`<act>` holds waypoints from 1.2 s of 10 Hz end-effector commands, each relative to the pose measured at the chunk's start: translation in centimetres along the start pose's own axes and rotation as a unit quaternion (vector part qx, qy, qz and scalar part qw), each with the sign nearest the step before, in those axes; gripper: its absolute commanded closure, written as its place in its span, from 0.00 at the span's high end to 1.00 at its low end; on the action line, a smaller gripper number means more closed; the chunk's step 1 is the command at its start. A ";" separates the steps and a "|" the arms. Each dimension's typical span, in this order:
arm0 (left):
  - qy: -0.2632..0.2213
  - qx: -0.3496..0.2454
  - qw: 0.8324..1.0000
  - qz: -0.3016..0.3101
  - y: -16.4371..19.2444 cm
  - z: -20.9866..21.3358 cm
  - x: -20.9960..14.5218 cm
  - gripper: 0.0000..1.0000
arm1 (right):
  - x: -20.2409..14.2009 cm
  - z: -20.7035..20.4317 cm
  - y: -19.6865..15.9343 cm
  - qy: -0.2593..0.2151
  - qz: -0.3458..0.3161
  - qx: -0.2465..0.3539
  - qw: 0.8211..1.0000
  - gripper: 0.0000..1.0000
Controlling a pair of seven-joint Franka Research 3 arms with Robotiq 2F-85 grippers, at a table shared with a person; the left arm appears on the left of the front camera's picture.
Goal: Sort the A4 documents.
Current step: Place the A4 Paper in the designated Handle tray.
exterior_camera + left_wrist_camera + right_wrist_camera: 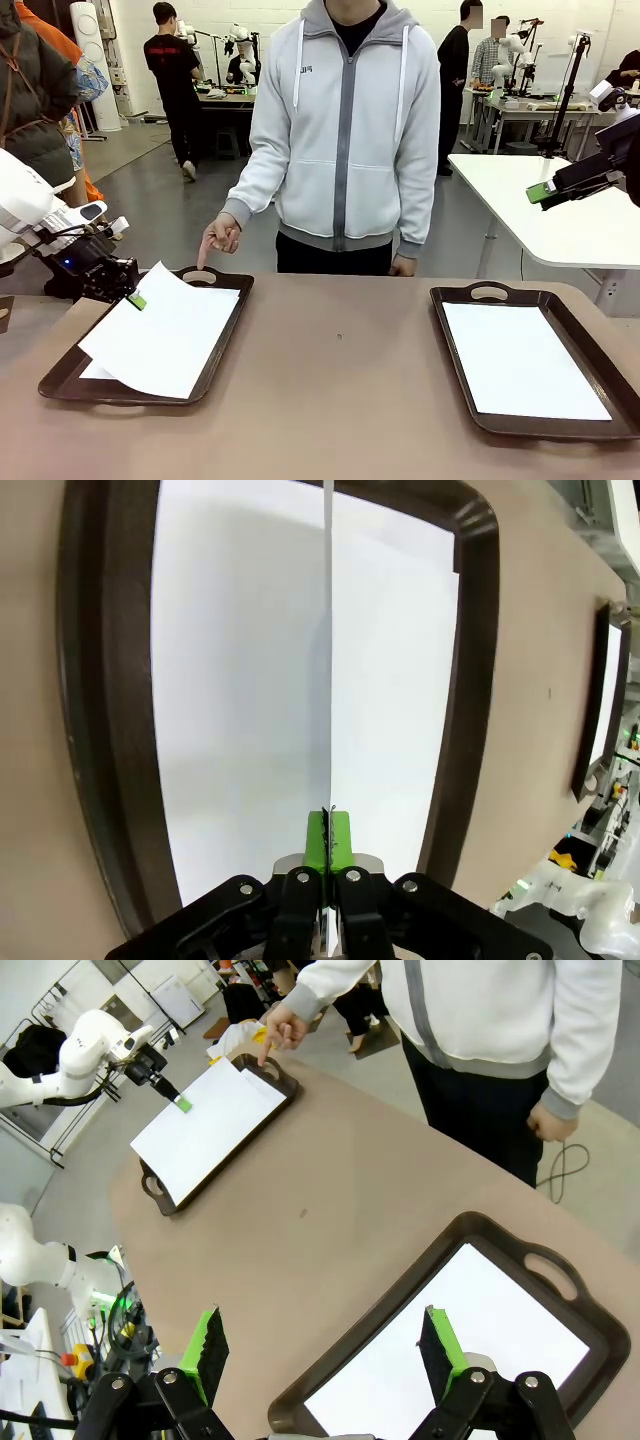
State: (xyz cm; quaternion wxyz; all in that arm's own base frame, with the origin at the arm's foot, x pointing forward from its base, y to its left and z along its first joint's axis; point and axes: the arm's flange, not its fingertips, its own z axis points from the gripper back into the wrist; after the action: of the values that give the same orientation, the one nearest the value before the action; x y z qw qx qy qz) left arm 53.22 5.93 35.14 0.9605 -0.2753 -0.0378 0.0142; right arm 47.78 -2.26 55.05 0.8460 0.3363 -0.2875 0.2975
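Observation:
My left gripper [135,298] is shut on the far-left edge of one A4 document [170,335], a white sheet held slightly raised and skewed over the left dark brown tray [60,385]. Another sheet [95,372] lies flat under it in that tray. The left wrist view shows the held sheet [328,680] edge-on between the green pads of my left gripper [328,840], with the flat sheet [230,710] below. My right gripper [322,1350] is open and holds nothing. It hangs high above the right tray [400,1290], where a white sheet [470,1330] lies flat.
A person in a grey hoodie stands at the far side, one hand [215,240] pointing down at the left tray's far handle [200,275]. The brown table [340,380] lies bare between the trays. A white table [540,190] stands behind on the right.

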 end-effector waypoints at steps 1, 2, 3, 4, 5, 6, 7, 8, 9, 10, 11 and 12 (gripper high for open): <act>-0.017 -0.003 1.000 0.009 0.3 -0.2 0.8 0.01 | 0.0 0.0 0.0 0.000 0.001 0.001 1.000 1.00; -0.019 0.001 1.000 0.013 0.6 -0.3 0.9 0.01 | 0.0 0.0 0.0 0.000 0.001 0.001 1.000 1.00; -0.018 -0.002 1.000 0.015 0.5 -0.5 0.9 0.01 | 0.0 0.0 0.0 0.000 0.001 0.001 1.000 1.00; -0.010 -0.005 1.000 0.015 0.7 -0.7 0.9 0.01 | 0.0 0.0 0.0 0.000 0.001 0.001 1.000 1.00; -0.006 -0.008 1.000 0.013 0.7 -0.8 0.9 0.01 | 0.0 0.0 0.0 0.000 0.001 0.001 1.000 1.00; -0.004 -0.004 1.000 0.012 0.7 -0.7 0.9 0.21 | 0.0 0.0 0.0 0.000 0.001 0.001 1.000 1.00; -0.003 0.005 1.000 0.011 0.7 -0.4 0.8 0.21 | 0.0 0.0 0.0 0.000 0.001 0.001 1.000 1.00; -0.001 0.021 1.000 0.010 0.6 -0.1 0.7 0.41 | 0.0 0.0 0.0 0.000 0.001 0.001 1.000 1.00; 0.002 0.036 0.999 0.008 0.5 0.2 0.6 0.22 | 0.0 0.0 0.0 0.000 0.001 0.001 1.000 1.00; 0.004 0.044 0.999 0.006 0.4 0.4 0.6 0.60 | 0.0 0.0 0.0 0.000 0.001 0.001 1.000 1.00; 0.004 0.049 0.999 0.005 0.3 0.7 0.5 0.42 | 0.0 0.0 0.0 0.000 0.001 0.001 1.000 1.00; 0.005 0.049 0.999 0.004 0.2 0.8 0.5 0.80 | 0.0 0.0 0.0 0.000 0.001 0.001 1.000 1.00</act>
State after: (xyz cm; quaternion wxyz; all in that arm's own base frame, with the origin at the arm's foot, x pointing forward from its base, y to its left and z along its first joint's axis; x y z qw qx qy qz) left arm 53.83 6.57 35.09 0.9697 -0.2412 -0.0365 0.0097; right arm 47.78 -2.26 55.06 0.8460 0.3363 -0.2875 0.2975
